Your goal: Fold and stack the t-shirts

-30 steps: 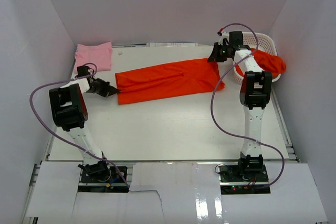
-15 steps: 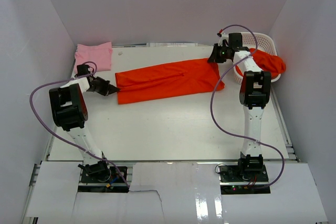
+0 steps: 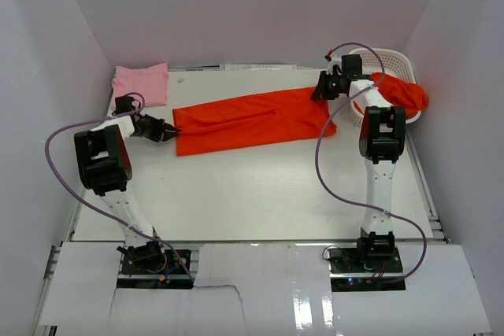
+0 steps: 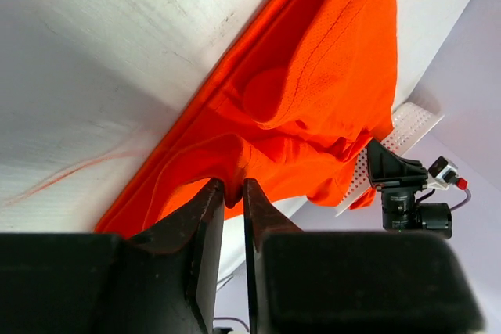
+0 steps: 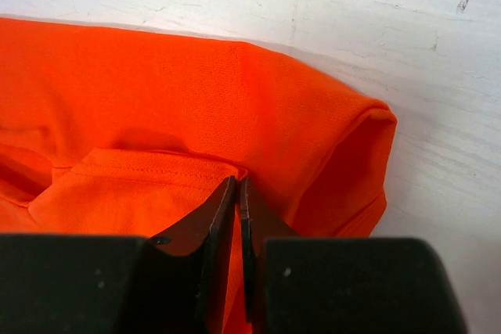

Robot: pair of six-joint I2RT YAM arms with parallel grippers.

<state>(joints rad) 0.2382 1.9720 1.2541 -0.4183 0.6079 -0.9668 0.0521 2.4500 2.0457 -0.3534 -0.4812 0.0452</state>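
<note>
As the orange shirt (image 3: 252, 120) lies lengthwise between them, the right claw (image 5: 238, 183) pinches its end; whether the left claw (image 4: 233, 187) grips, one cannot tell.

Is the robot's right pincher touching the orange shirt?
Touching. The right wrist view shows the right gripper shut on a fold of the orange t-shirt, cloth pinched between its tips.

light: bright, even, probably overhead | shadows: faint | glare: near edge (top view) | wrist views: foreground soft
</note>
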